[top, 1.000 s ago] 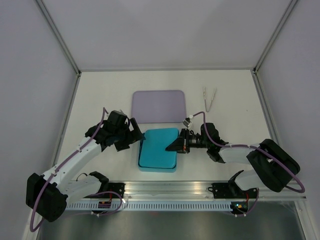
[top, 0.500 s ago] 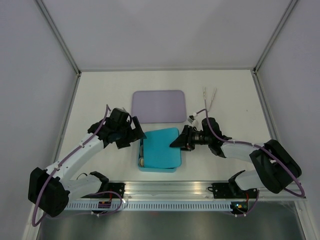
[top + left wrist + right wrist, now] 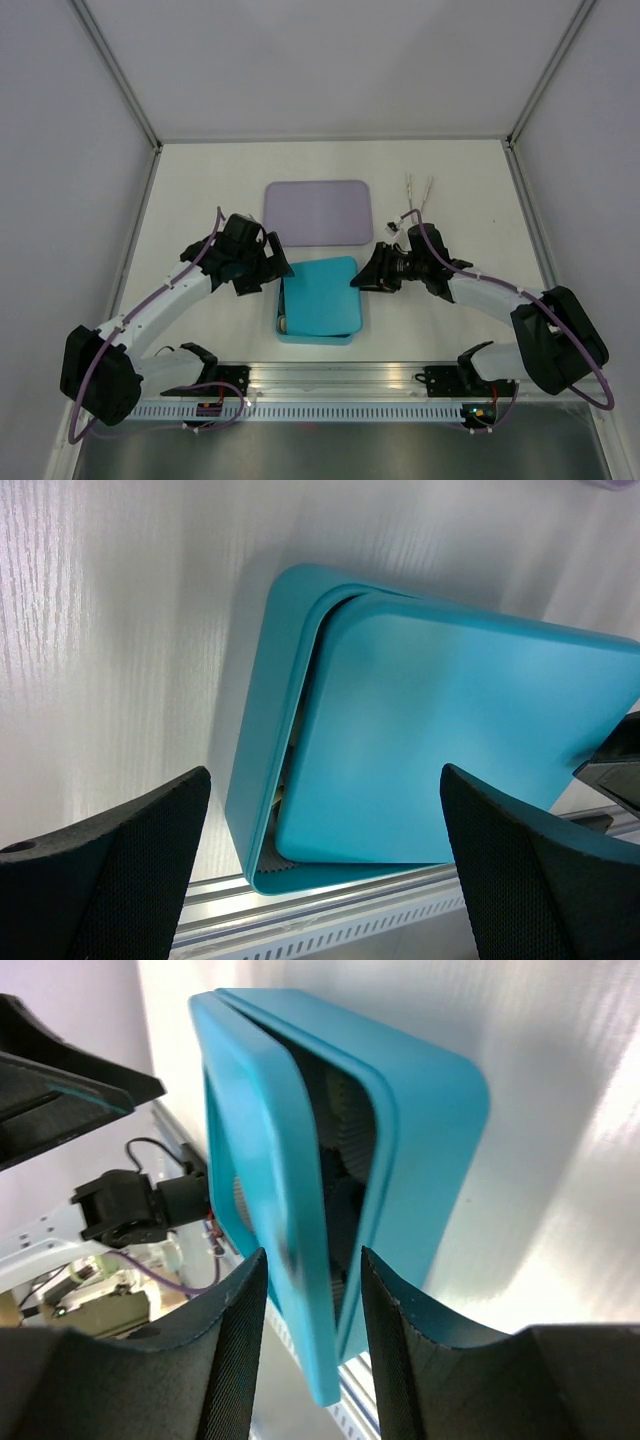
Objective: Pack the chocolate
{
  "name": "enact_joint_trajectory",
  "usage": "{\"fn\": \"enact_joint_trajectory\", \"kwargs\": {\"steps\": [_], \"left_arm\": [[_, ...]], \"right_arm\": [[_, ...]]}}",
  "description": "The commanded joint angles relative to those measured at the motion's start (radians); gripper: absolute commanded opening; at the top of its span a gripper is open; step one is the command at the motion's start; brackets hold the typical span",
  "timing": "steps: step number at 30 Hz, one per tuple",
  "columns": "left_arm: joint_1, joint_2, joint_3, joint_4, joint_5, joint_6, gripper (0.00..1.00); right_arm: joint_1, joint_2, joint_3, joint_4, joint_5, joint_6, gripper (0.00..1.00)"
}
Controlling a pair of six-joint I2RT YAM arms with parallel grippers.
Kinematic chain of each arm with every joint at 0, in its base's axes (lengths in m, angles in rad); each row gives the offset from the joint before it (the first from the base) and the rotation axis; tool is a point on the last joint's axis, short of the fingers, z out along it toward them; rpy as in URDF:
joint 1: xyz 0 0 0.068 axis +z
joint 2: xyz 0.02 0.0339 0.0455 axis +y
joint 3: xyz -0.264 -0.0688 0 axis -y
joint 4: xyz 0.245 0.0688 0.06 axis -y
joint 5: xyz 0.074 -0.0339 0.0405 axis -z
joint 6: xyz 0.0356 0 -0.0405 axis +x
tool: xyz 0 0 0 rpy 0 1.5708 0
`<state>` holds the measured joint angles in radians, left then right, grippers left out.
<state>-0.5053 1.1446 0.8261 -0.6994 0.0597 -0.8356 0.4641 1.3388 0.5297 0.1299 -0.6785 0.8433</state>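
Just behind the rail (image 3: 330, 375), the teal box (image 3: 250, 780) sits with its lid (image 3: 322, 293) askew (the gap shows fluted paper cups (image 3: 350, 1125); the chocolate itself is hidden). The left gripper (image 3: 278, 268) gapes wide beside it. The right gripper (image 3: 359, 282) has its fingers apart at the lid's right edge. Farther back lie a lavender tray (image 3: 318, 211) and tongs (image 3: 418, 190).

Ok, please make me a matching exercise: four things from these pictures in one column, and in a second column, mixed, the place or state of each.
1 teal lid
2 lavender tray
3 tweezers
4 left pincer

A wide open
B lying askew on the teal box
C lying right of the lavender tray
D lying flat beyond the box

Pairs: 1-B, 2-D, 3-C, 4-A
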Motion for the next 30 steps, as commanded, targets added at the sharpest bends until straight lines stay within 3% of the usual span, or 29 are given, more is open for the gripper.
{"fn": "enact_joint_trajectory", "kwargs": {"steps": [1, 9, 21, 30], "left_arm": [[0.002, 0.018, 0.036, 0.031, 0.022, 0.038, 1.0], [0.001, 0.033, 0.016, 0.052, 0.038, 0.039, 0.99], [0.002, 0.043, -0.03, 0.086, 0.071, 0.023, 0.99], [0.002, 0.044, -0.079, 0.124, 0.106, 0.01, 1.0]], "right_arm": [[-0.005, -0.006, 0.042, -0.114, 0.063, -0.082, 0.47], [-0.005, 0.042, 0.073, -0.187, 0.14, -0.118, 0.34], [0.018, -0.044, 0.084, -0.219, 0.126, -0.127, 0.34], [0.094, -0.012, 0.102, -0.22, 0.201, -0.128, 0.34]]}}
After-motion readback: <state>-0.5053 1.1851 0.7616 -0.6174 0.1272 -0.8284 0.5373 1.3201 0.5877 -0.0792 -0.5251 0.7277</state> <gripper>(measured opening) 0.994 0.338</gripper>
